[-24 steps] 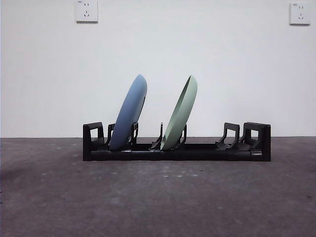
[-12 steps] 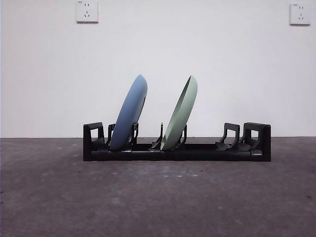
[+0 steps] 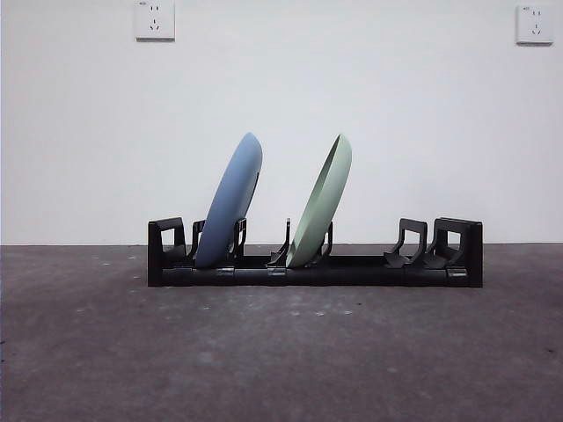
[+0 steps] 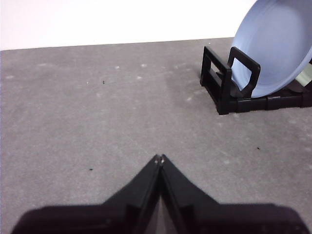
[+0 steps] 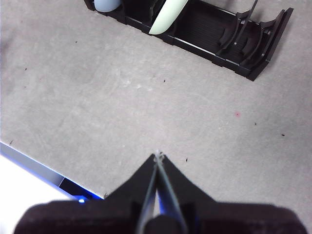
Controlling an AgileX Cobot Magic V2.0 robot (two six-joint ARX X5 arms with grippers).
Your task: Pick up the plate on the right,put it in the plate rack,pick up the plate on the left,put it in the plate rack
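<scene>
Grey speckled table (image 3: 281, 352) meets a white wall (image 3: 352, 88).

2 plates – 1 blue (image 3: 230, 200), 1 green (image 3: 322, 200); 1 rack (image 3: 352, 271); 2 wall sockets (image 3: 155, 19).

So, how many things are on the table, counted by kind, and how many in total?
Plates: 2, a blue plate and a green plate, both leaning in the rack
Rack: 1, black
Total: 3
</scene>
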